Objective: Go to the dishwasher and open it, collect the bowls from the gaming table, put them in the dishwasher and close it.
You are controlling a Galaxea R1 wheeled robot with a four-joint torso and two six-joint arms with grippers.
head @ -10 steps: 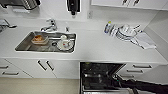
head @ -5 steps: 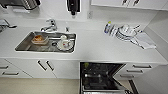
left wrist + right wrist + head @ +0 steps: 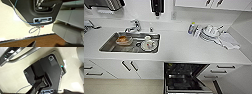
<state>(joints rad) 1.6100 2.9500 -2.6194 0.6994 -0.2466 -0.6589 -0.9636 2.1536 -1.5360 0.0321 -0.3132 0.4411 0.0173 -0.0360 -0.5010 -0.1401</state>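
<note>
— Anything moved since a second ago?
— Nothing among the things; the head view sits slightly differently, so the camera shifted.
— Where's the dishwasher [image 3: 185, 76]?
— Under the white surface [image 3: 179, 47], right of the sink [image 3: 131, 42], door down, dark racks showing.
— What's in the sink?
— An orange dish [image 3: 123, 40] and a white cup on a plate [image 3: 149, 45].
— And the fingers?
— On either arm, I cannot tell.

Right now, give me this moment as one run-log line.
place: kitchen counter | dishwasher: open, dark racks visible | sink: holds dishes | bowls: none held | counter right: stacked white dishes
</note>
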